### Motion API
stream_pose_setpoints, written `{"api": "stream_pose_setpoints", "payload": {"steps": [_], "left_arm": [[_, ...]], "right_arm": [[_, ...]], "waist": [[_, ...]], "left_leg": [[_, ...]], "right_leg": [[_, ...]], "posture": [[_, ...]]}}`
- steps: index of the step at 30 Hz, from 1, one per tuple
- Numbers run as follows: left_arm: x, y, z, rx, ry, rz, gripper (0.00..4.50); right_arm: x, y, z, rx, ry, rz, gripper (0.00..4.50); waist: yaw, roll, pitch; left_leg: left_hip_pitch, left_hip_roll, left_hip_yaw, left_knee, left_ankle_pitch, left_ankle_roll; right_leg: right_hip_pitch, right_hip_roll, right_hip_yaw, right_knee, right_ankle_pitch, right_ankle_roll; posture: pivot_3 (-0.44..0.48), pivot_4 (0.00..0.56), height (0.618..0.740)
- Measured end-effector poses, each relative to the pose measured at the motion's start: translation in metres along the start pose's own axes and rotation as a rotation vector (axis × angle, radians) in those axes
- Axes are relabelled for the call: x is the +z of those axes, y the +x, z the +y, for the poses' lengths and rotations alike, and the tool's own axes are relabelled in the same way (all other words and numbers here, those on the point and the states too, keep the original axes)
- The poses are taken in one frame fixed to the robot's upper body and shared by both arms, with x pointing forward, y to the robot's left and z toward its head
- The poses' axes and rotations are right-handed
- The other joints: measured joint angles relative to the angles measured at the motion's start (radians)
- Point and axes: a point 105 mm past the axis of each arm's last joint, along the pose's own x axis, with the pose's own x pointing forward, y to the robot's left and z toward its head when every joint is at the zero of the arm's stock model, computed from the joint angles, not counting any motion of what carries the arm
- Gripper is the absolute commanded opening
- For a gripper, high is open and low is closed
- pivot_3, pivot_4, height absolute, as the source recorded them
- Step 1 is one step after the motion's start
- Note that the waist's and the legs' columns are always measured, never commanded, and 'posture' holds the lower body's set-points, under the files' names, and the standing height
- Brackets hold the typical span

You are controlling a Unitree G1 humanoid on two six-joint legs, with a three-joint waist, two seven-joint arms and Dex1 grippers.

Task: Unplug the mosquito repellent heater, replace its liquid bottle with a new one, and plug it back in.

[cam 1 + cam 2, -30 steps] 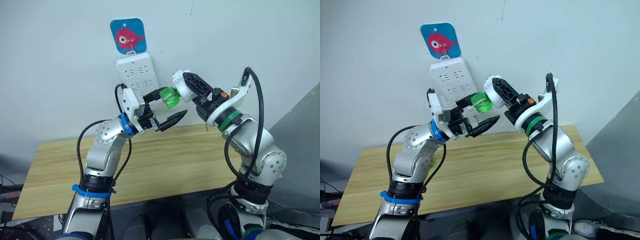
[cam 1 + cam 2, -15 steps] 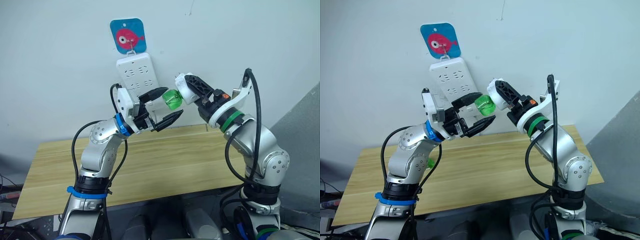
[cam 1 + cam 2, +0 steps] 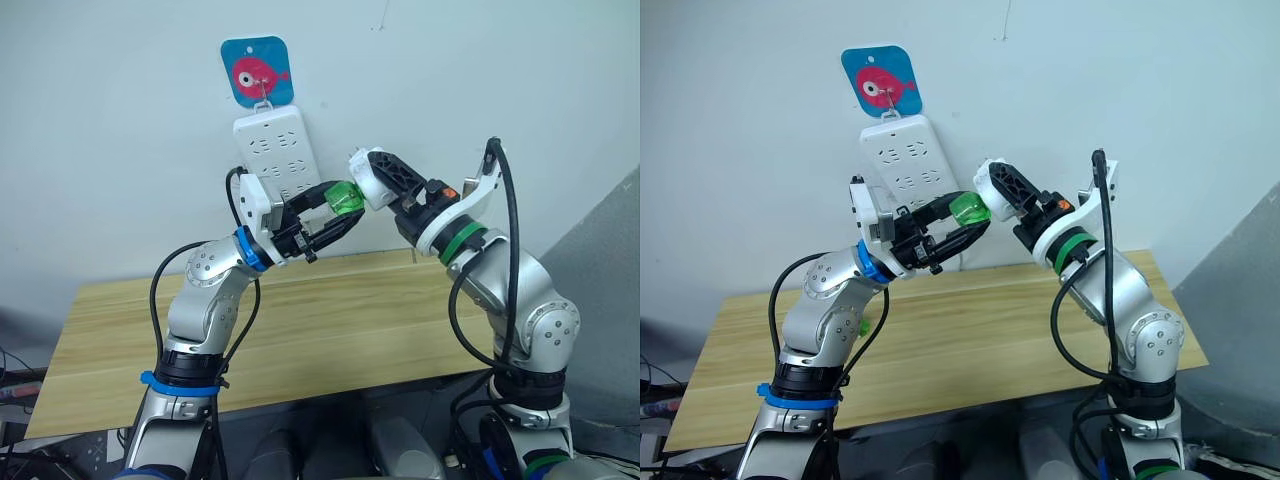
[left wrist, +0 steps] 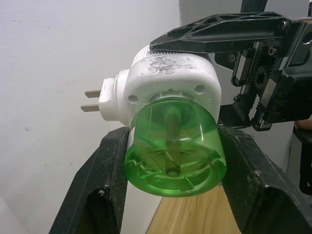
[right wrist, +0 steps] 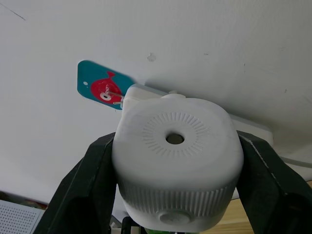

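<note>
Heater (image 5: 176, 158) up in the air, unplugged, held out in front of the wall power strip (image 3: 275, 150) and just off to the robot's right of it, not touching it. Right hand (image 5: 175, 161) has it clamped, one black finger on each flank of the white body, round vent hole facing the right wrist camera. Two bare metal prongs (image 4: 92, 100) stick out of the heater's back, free of any socket, with plain wall behind them.

Green bottle (image 4: 174, 148) is seated in the heater's underside, see-through, its flat ribbed base turned toward the left wrist camera. Left hand (image 4: 173, 161) is closed on that bottle, black fingers (image 4: 109, 165) pressing on opposite sides of the green plastic, right below the white housing. So both hands meet at the one piece: right on the white unit, left on the green bottle, the two arms coming in from either side below the power strip.

Power strip hangs upright on the wall from a hook on a blue card with a pink fish (image 3: 257, 72) just above it. Wooden worktop (image 3: 330, 330) sits well below the heater, bare but for a small green thing showing beside the left arm.
</note>
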Motion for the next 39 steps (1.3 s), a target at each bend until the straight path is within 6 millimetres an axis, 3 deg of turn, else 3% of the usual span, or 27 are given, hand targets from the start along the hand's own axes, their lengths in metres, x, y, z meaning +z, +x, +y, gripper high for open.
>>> {"api": "stream_pose_setpoints", "payload": {"steps": [4, 8, 13, 18, 22, 26, 30, 39], "left_arm": [[-0.001, -0.001, 0.002, 0.005, 0.003, 0.009, 2.29], [-0.001, -0.004, 0.002, -0.010, 0.014, 0.021, 2.29], [-0.005, -0.011, 0.000, -0.082, 0.035, 0.066, 2.29], [-0.019, -0.028, -0.004, -0.225, 0.074, 0.170, 2.29], [-0.024, -0.036, -0.017, -0.374, 0.145, 0.204, 2.29], [-0.028, -0.040, -0.028, -0.463, 0.197, 0.209, 2.29], [-0.032, -0.044, -0.039, -0.499, 0.209, 0.208, 2.29], [-0.027, -0.042, -0.047, -0.513, 0.229, 0.189, 2.29]], "right_arm": [[0.001, -0.006, 0.003, 0.022, -0.020, 0.005, 4.50], [0.009, -0.020, 0.001, 0.038, -0.035, 0.012, 4.50], [0.027, -0.047, -0.019, 0.007, -0.112, 0.038, 4.50], [0.032, -0.083, -0.057, -0.073, -0.302, 0.274, 4.50], [0.023, -0.099, -0.060, -0.012, -0.333, 0.521, 4.50], [0.014, -0.097, -0.055, 0.078, -0.283, 0.671, 4.50], [-0.007, -0.093, -0.055, 0.147, -0.205, 0.768, 4.50], [-0.024, -0.078, -0.050, 0.228, -0.133, 0.769, 4.50]], "waist": [[0.000, 0.000, 0.000], [0.002, 0.000, 0.000], [0.009, 0.000, 0.000], [0.021, 0.002, 0.002], [0.025, 0.003, 0.003], [0.027, 0.003, 0.003], [0.032, 0.002, 0.005], [0.054, 0.002, 0.007]], "left_leg": [[0.000, 0.000, 0.000, 0.000, 0.000, 0.000], [0.000, 0.000, 0.000, 0.000, 0.000, 0.000], [-0.001, 0.000, 0.001, 0.000, 0.000, 0.000], [0.000, 0.000, 0.005, 0.000, 0.000, 0.000], [0.000, 0.002, 0.005, 0.000, 0.000, 0.000], [0.000, 0.003, 0.004, 0.000, 0.000, 0.001], [-0.001, 0.003, 0.003, 0.000, 0.000, 0.001], [-0.001, 0.003, 0.003, 0.001, 0.000, 0.001]], "right_leg": [[0.000, 0.000, 0.000, 0.000, 0.000, 0.000], [0.001, 0.000, 0.000, -0.002, 0.000, 0.000], [0.004, 0.001, 0.000, -0.011, 0.000, 0.000], [0.005, 0.002, 0.003, -0.013, 0.000, 0.000], [0.005, 0.004, 0.004, -0.013, 0.000, 0.000], [0.005, 0.005, 0.004, -0.013, 0.000, 0.000], [0.005, 0.005, 0.004, -0.014, 0.000, 0.000], [0.005, 0.005, 0.003, -0.013, 0.000, 0.000]], "posture": [[-0.253, 0.149, 0.740], [-0.253, 0.150, 0.740], [-0.253, 0.155, 0.740], [-0.248, 0.166, 0.740], [-0.242, 0.173, 0.740], [-0.236, 0.175, 0.740], [-0.213, 0.178, 0.740], [-0.200, 0.174, 0.740]]}}
